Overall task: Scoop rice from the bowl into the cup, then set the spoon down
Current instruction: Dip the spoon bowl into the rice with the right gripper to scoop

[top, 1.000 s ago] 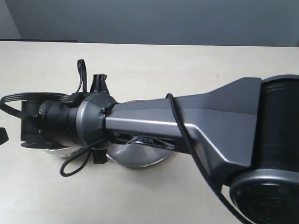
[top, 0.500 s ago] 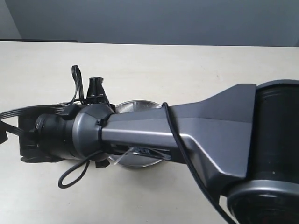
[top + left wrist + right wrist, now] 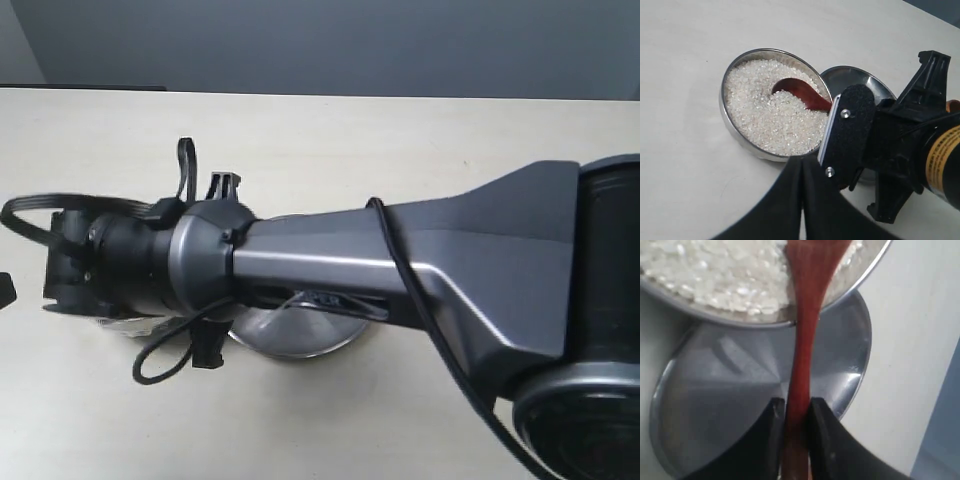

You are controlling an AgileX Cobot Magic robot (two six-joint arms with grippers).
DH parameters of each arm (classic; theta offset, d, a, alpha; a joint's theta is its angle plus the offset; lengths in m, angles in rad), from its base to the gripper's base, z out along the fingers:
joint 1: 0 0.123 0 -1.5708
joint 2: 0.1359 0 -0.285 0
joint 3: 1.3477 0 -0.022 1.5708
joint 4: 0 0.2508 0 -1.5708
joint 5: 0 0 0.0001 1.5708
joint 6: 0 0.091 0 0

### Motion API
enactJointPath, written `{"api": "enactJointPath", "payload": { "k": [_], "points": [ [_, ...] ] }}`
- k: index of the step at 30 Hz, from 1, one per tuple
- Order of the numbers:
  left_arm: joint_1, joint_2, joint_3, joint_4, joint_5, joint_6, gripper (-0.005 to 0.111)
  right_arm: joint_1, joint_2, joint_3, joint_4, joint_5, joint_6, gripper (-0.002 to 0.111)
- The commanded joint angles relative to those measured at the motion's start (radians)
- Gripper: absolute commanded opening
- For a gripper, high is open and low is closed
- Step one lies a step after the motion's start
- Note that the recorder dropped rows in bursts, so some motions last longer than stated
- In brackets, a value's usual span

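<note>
The steel bowl (image 3: 735,135) holds white rice (image 3: 770,120) nearly to its rim. The wooden spoon (image 3: 802,92) has its oval bowl dug into the rice. My right gripper (image 3: 796,407) is shut on the spoon's handle (image 3: 804,350), which slopes down over the bowl's rim (image 3: 740,321) into the rice (image 3: 715,280). My left gripper (image 3: 802,162) is shut on nothing, high above the table and apart from the bowl. In the exterior view the right arm (image 3: 400,270) hides the bowl and spoon. I cannot make out the cup.
A wide flat steel plate (image 3: 860,80) lies touching the bowl, under the right gripper (image 3: 850,130); its edge shows below the arm (image 3: 290,340). Bare pale table (image 3: 330,140) surrounds both dishes.
The right arm's wrist dipped down and left half a second ago, then came back up and right, close to where it was a second ago.
</note>
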Motion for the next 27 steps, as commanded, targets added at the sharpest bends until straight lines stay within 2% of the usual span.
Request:
{"api": "enactJointPath", "payload": {
  "k": [1, 10, 20, 27],
  "points": [
    [-0.005, 0.002, -0.004, -0.002, -0.01, -0.002, 0.0, -0.032, -0.024, 0.002, 0.085, 0.003, 0.0, -0.001],
    [-0.005, 0.002, -0.004, -0.002, -0.009, -0.002, 0.0, -0.043, -0.032, -0.004, 0.143, 0.003, 0.0, -0.001],
    [-0.005, 0.002, -0.004, -0.004, -0.007, -0.002, 0.0, -0.103, -0.032, -0.141, 0.309, 0.003, 0.0, -0.001],
    [-0.005, 0.002, -0.004, -0.004, -0.007, -0.002, 0.0, -0.105, -0.025, -0.146, 0.31, 0.003, 0.0, -0.001]
  ]
}}
